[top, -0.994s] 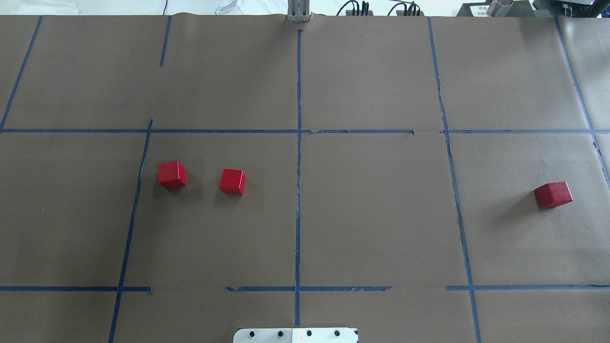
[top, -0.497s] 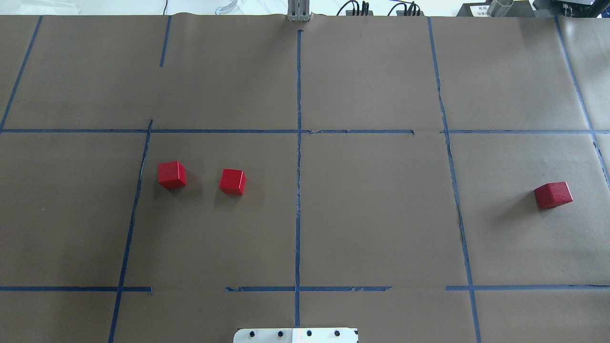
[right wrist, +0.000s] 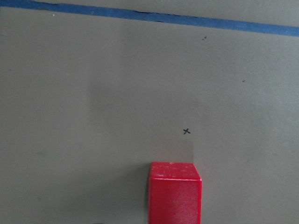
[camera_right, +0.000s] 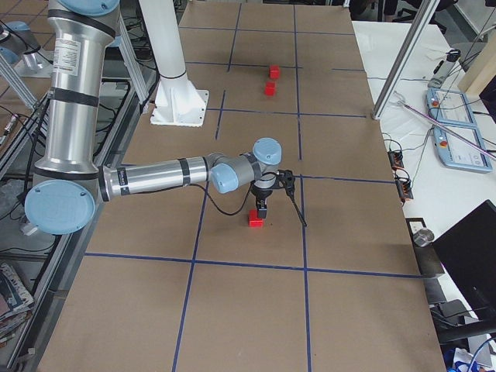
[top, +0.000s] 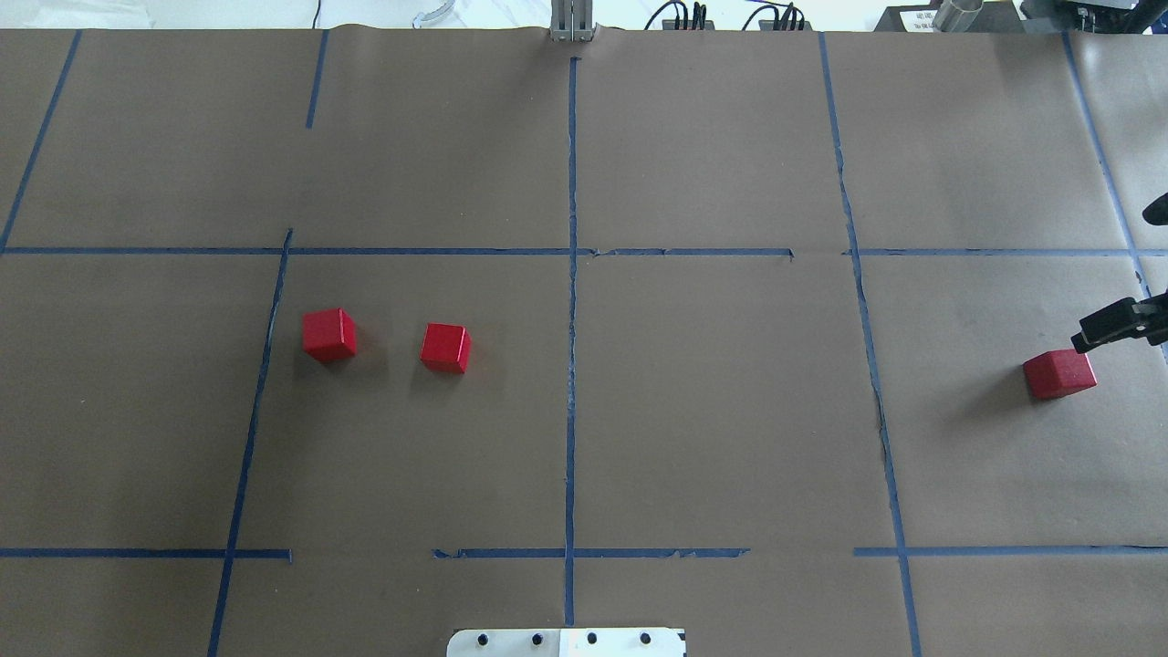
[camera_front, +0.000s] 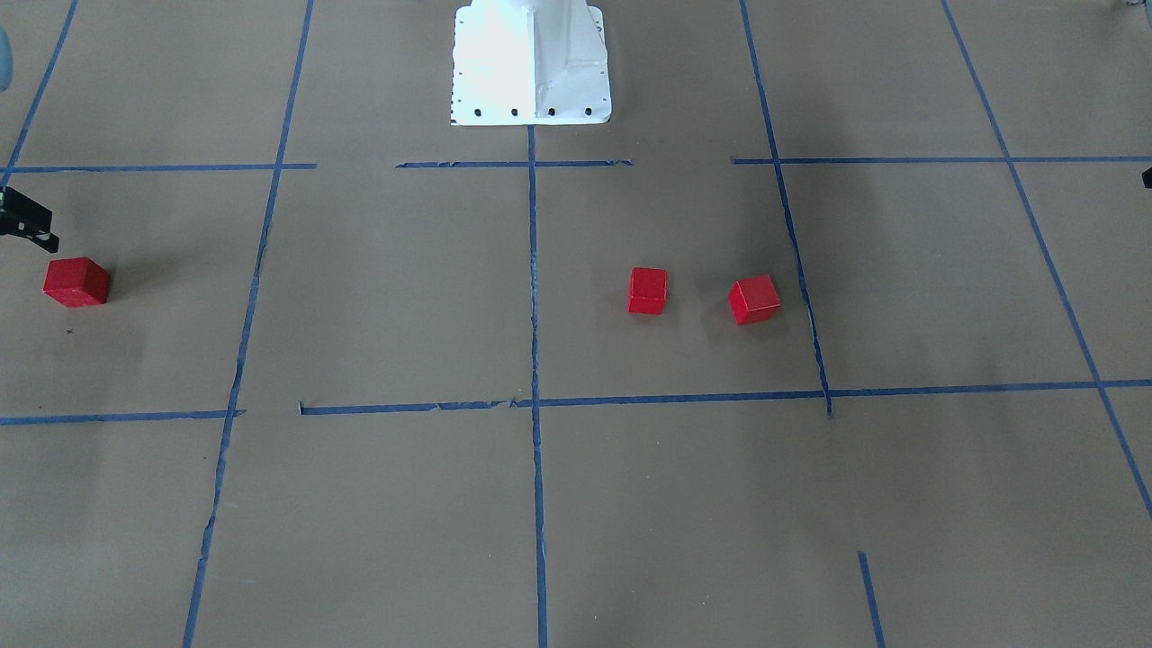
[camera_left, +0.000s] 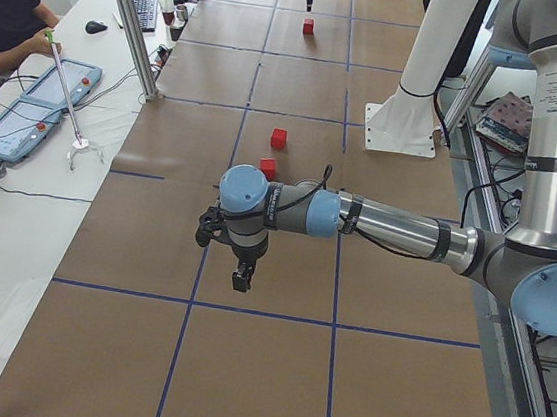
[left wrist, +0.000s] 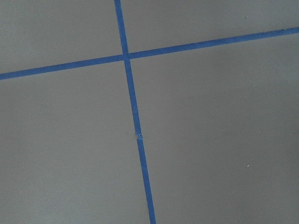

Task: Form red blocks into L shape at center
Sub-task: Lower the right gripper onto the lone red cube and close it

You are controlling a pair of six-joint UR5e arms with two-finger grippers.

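Sliding in from the right edge of the overhead view, the right pincer (top: 1111, 281) now shows where half a second ago only bare paper lay. Its two black fingers stand well apart, so it is released, and the nearer finger (top: 1115, 325) hangs just beside the right red block (top: 1058, 374) without touching it. The right wrist view has that cube at its bottom edge, upright on the brown counter (top: 730, 438). All three cubes lie as they did before. The left red block (top: 328, 334) and the middle red block (top: 445, 348) sit near each other but apart, in the grid cell to the robot's left of the blue tape line (top: 571, 401) that crosses the center (top: 639, 401). The right block is well apart from them, beyond the next tape line. The left pincer (camera_left: 240, 277) hangs over the counter near a tape crossing, away from every cube; I cannot tell whether it is released or clenched.
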